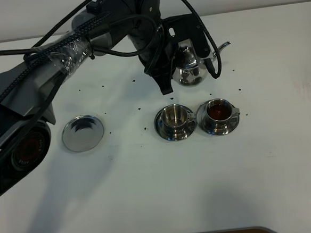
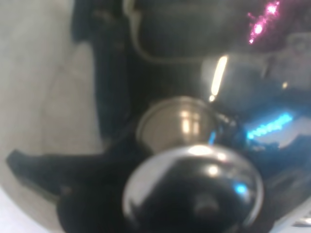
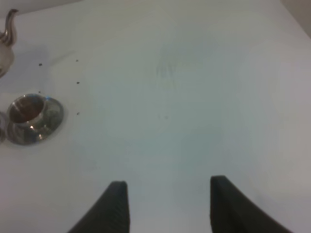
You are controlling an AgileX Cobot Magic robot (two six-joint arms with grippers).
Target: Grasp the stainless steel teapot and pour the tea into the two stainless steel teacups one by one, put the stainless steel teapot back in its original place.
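At the left gripper (image 1: pixel 171 67): jaws together, clamped on the stainless steel teapot (image 1: pixel 191 71) at its handle side. The handle itself is hidden behind the gripper. Pot roughly upright, spout (image 1: pixel 222 46) pointing away from the gripper. The left wrist view shows the blurred lid knob (image 2: pixel 194 190), close under the camera.

Both stainless steel teacups sit near the pot, on the camera side of the gripper, side by side, each on its own saucer. The empty cup (image 1: pixel 174 117), the nearer one, shows bare steel inside. The filled cup (image 1: pixel 220 121), on the spout side, holds the tea (image 1: pixel 217 110).

The flat round saucer (image 1: pixel 82 133) lies well apart from the gripper, beside the arm's base end, nothing on it.

Right gripper (image 3: pixel 167 206): fingers apart, nothing between them, over the white table (image 3: pixel 194 97). Filled cup (image 3: pixel 29 109) and pot spout (image 3: pixel 7 29) are well off to one side.

Dark specks (image 1: pixel 145 129) dot the table near the cups.
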